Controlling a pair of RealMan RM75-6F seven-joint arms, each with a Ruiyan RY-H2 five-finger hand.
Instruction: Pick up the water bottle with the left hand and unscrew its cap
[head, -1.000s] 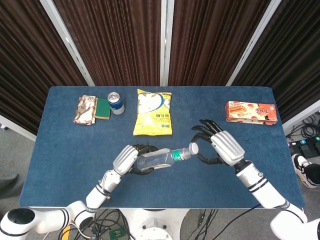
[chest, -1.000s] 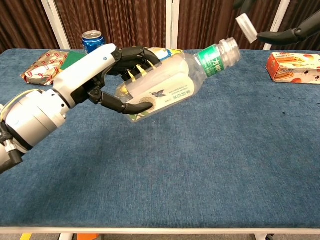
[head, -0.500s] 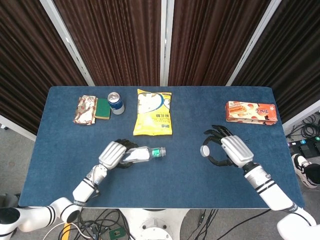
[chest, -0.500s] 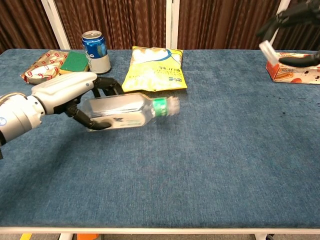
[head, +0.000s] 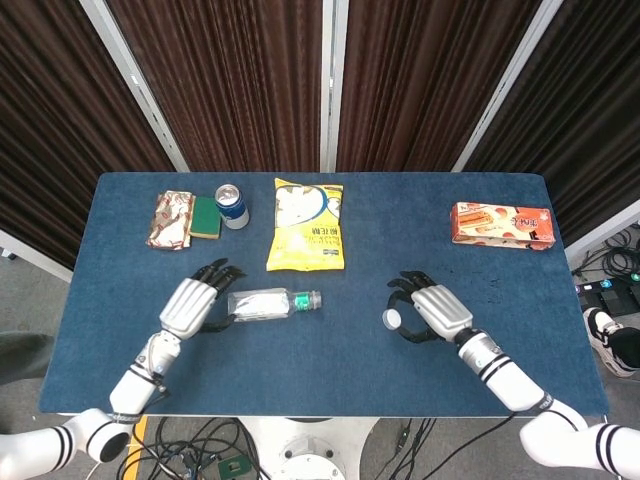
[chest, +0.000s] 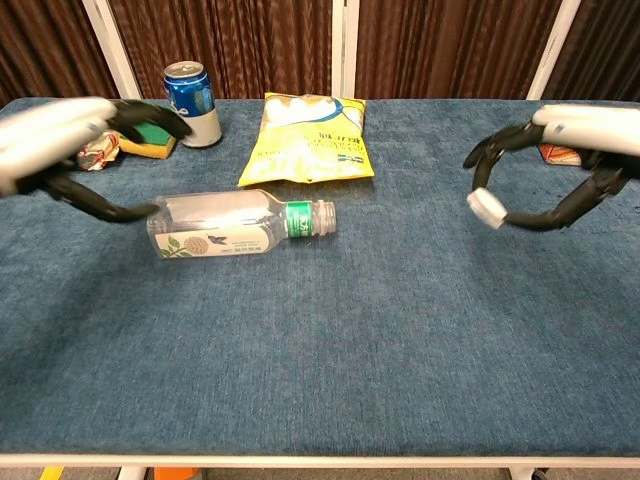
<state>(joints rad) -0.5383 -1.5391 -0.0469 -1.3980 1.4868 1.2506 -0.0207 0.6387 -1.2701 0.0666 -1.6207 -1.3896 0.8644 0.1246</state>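
Dark curtains backed a blue bench. The clear water bottle lay on its side, uncapped, mouth pointing toward the right robot hand, which pinched the white cap. The left robot hand hovered just beside the bottle's base, fingers spread, holding nothing. Unscrewing appeared complete.
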